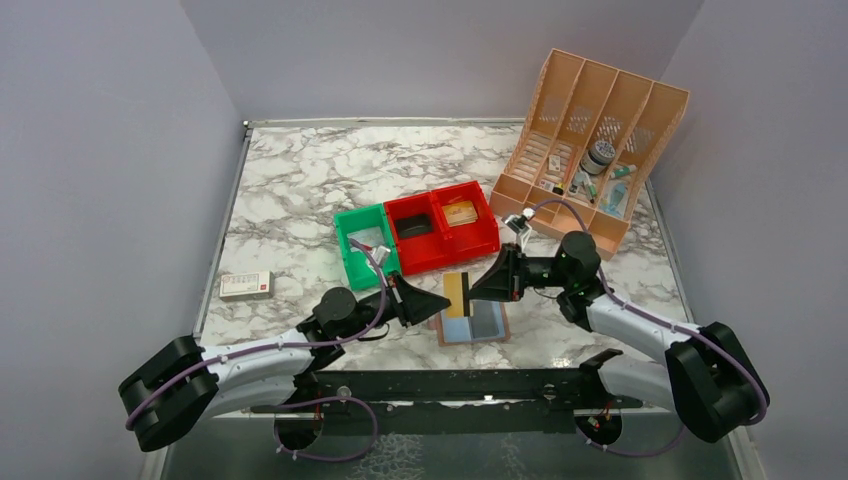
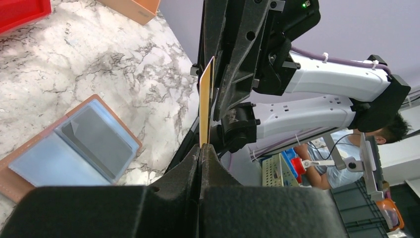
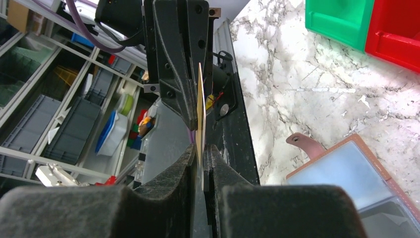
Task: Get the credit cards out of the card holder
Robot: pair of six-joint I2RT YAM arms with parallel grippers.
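Step in hand: yellow card point(image 1: 455, 292) is out and held on edge between both grippers, likely a hand-over. Left gripper point(image 2: 200, 153) is pressed together on one edge. Right gripper point(image 3: 200, 151) brackets the opposite edge, nearly closed; cannot tell if it grips. The holder point(image 2: 10, 176) lies open on the surface below them, grey card point(image 2: 96, 141) in its pocket. Next: one gripper releases, the other sets the card down. Wrist views show the card edge-on only.

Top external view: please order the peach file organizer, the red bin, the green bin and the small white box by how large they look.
1. peach file organizer
2. red bin
3. green bin
4. small white box
No two look alike in size here.
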